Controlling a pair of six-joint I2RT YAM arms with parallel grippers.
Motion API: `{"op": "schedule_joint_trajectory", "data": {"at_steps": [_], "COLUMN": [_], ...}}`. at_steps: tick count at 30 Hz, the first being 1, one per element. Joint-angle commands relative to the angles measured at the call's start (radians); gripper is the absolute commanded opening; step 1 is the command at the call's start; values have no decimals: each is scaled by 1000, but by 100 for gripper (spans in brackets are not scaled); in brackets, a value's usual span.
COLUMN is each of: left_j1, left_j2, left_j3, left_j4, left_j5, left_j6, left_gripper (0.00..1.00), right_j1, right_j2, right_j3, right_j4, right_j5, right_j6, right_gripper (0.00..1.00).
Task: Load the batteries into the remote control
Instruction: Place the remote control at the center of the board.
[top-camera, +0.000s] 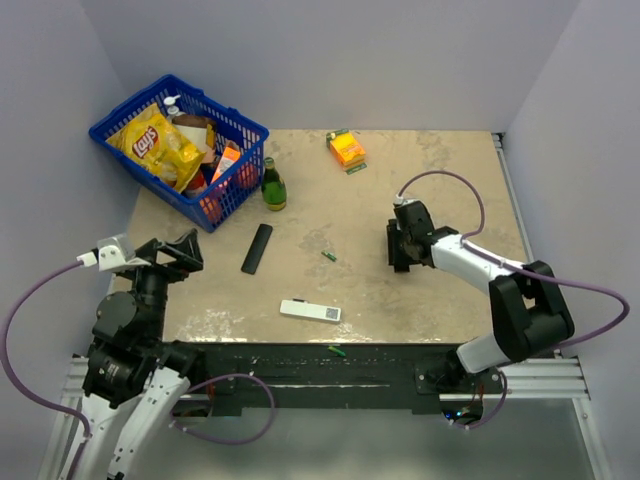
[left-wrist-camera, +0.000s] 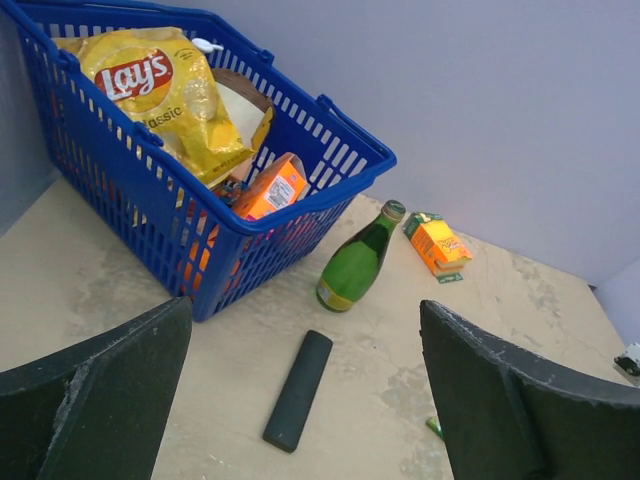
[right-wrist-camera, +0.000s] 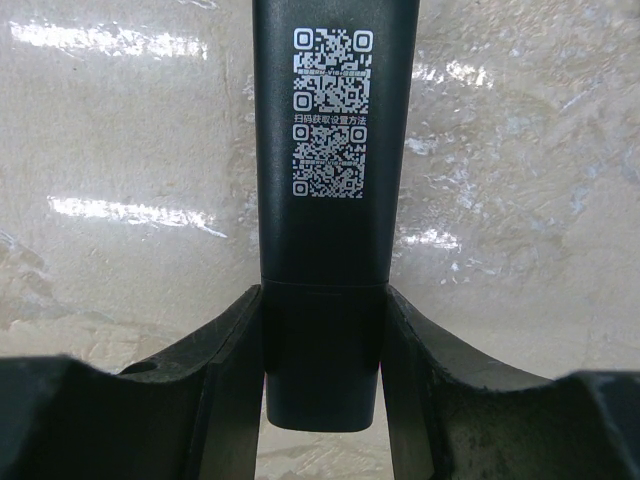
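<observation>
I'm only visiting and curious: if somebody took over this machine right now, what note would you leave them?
The left gripper has its fingers open and empty, at the table's near left corner.
The right gripper has its fingers shut on a black bar with QR codes. I cannot tell whether it belongs to the remote.
The black remote control lies on the table near the green bottle.
One battery lies loose mid-table, and another is on the front frame.
Done: no battery visibly loaded.
Left: pick up the batteries and insert them.
</observation>
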Motion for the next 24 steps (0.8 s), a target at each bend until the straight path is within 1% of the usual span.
{"op": "schedule_joint_trajectory", "data": {"at_steps": [1,6,9,10,12,13,15,16,18,19,21,22,24], "left_j1": [46,74,86,88,92,92,94,95,97,97,98,98,98], "left_j2": [-4,2,4,4,7,5,8,7,8,8,8,8,7], "left_j3": [-8,-9,-12,-11,-12,-12,-12,-14,-14,-12,-12,-12,-12], "left_j4": [16,22,23,22,23,23,22,22,22,20,20,20,22], "left_j5": [21,44,53,56,61,63,63,63,63,63,64,66,66], "left_j6": [39,43,45,45,45,45,45,45,45,45,43,43,43], "left_gripper": [100,100,100,100,100,100,100,100,100,100,100,100,100], "right_j1": [-14,-16,-16,-17,-16,-17,-16,-17,-17,-17,-16,-17,-17], "right_j2": [35,72,81,87,93,96,99,99,92,87,66,56,24], "right_j3": [16,20,20,20,25,25,25,25,22,22,23,23,25], "right_j4": [41,41,41,41,36,36,34,34,34,33,27,25,12], "right_j5": [-24,-51,-62,-61,-59,-64,-67,-62,-61,-58,-55,-53,-42], "right_j6": [-19,-30,-31,-33,-31,-30,-31,-31,-30,-30,-28,-28,-25], "right_gripper": [2,11,20,26,30,36,41,46,52,59,67,75,82]}}
